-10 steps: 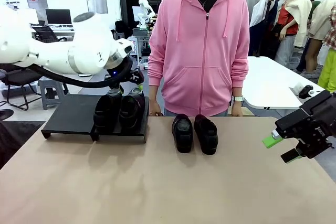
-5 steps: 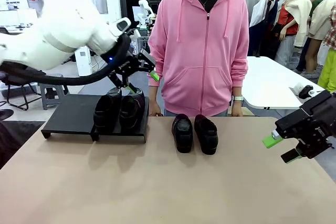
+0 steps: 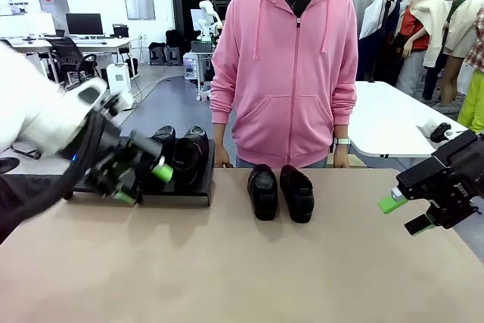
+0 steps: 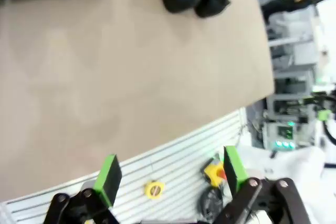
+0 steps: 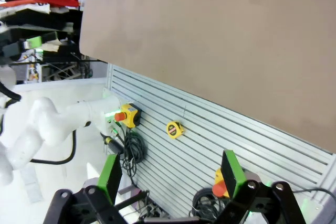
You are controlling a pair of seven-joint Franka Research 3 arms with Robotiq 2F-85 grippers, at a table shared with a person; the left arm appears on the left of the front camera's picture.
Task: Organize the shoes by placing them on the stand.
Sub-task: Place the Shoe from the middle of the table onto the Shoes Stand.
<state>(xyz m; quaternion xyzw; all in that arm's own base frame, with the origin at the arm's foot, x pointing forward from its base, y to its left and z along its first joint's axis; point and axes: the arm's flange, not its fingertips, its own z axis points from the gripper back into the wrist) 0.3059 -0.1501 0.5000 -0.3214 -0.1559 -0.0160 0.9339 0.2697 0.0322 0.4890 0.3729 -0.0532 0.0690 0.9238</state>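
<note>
Tan table (image 3: 227, 270) bears the stand (image 3: 193, 194); desks (image 3: 68, 45) behind.

Left arm (image 3: 34, 122): white, rounded shell, black at the wrist. Left gripper (image 3: 144, 184) and right gripper (image 3: 403, 214): black linkage bodies, bright green pads (image 4: 108, 174), silver pivot screws (image 4: 251, 183).
</note>
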